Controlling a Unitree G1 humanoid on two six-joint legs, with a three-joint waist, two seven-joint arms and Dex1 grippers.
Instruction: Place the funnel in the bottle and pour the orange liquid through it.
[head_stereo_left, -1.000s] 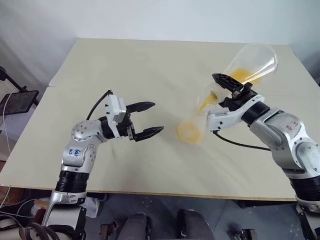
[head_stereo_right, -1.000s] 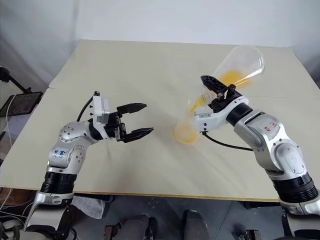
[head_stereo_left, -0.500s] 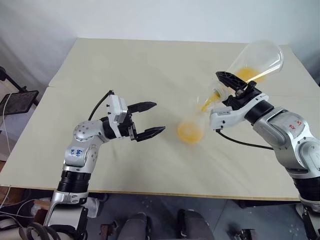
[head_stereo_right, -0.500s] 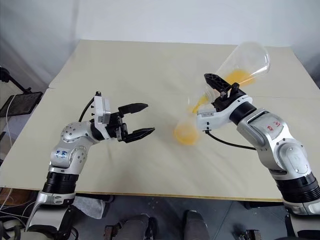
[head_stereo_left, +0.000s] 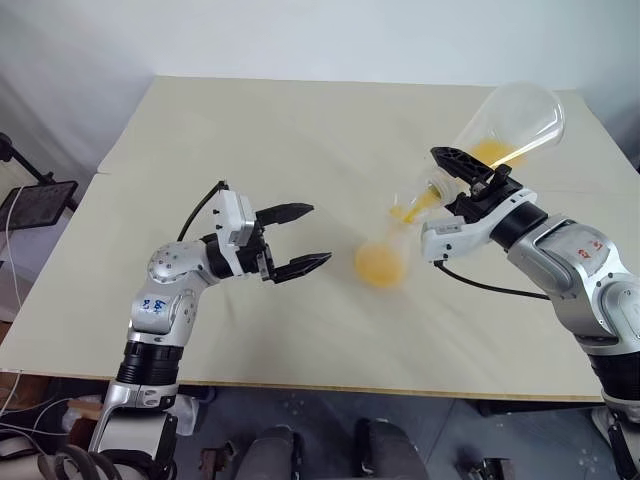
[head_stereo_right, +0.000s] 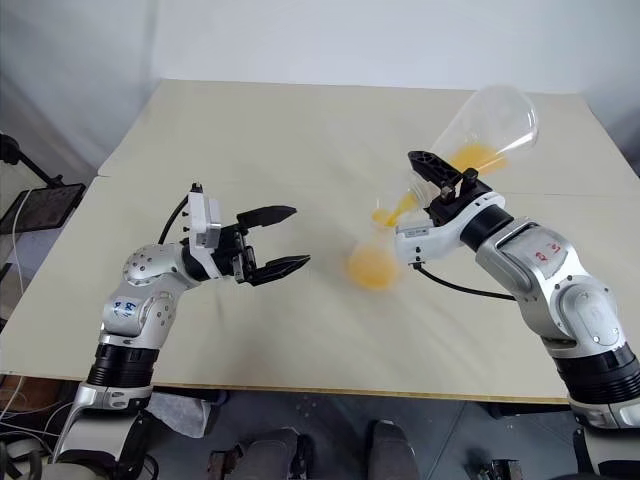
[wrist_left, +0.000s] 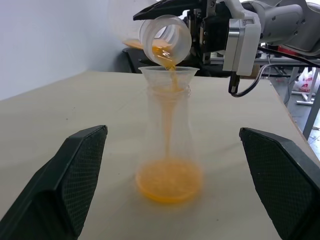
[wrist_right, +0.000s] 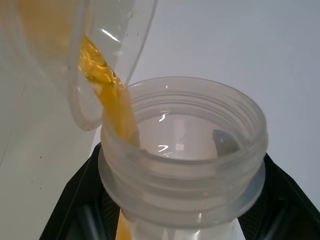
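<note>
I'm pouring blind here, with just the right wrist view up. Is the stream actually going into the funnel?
Observer: Yes. From the big flask's mouth the orange liquid falls into the funnel, which sits in the bottle's neck.
Operator: Has any reached the bottom?
Observer: A shallow orange layer covers the bottle's base.
Operator: Is the left claw steadying the bottle?
Observer: No. The left claw is open and apart from it, on its left; the bottle stands by itself on the table.
</note>
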